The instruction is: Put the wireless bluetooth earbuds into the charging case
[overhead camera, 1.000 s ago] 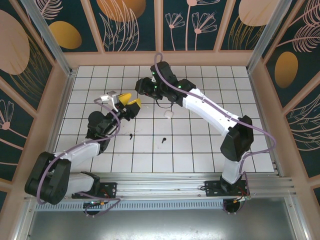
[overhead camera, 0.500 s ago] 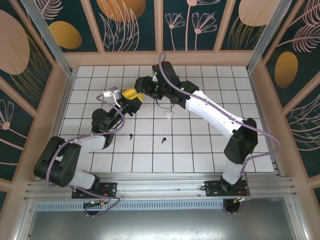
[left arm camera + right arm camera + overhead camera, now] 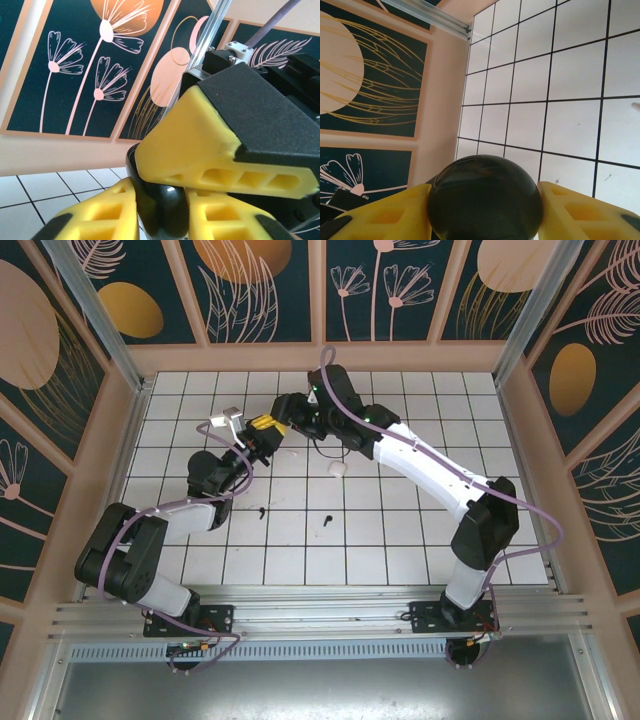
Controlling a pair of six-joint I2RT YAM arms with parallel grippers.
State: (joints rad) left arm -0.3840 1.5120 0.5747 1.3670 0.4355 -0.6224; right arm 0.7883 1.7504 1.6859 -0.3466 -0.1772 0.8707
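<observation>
Gripping the glossy black, rounded plastic charging case (image 3: pixel 485 192) between its yellow foam pads, the right claw (image 3: pixel 485 212) is clenched on the shell and holds it up off the white tiled desk (image 3: pixel 400 540). The left claw (image 3: pixel 160 217) meets it there. In the left wrist view, its two yellow pads flank a dark curved edge of the same case and appear to pinch it, with one of the right claw's pads just above. I judge the left claw to be grasping the case's rim or lid, though I cannot tell which part.

The two tiny black wireless earbuds, each a bud with a short stem, lie loose on the desk, well apart from the charging case on its arm-base side. One earbud (image 3: pixel 261 510) is below and left of the case, the other earbud (image 3: pixel 326 521) below and right. A small white lump (image 3: pixel 338 469) sits between the case and the earbuds.

The step in hand looks like passing the case from the right claw to the left claw, and neither earbud is in yet. Next, the left claw needs to hold the body steady while the right claw works on it. Then one claw must let go and make a fine pinch on an earbud.
</observation>
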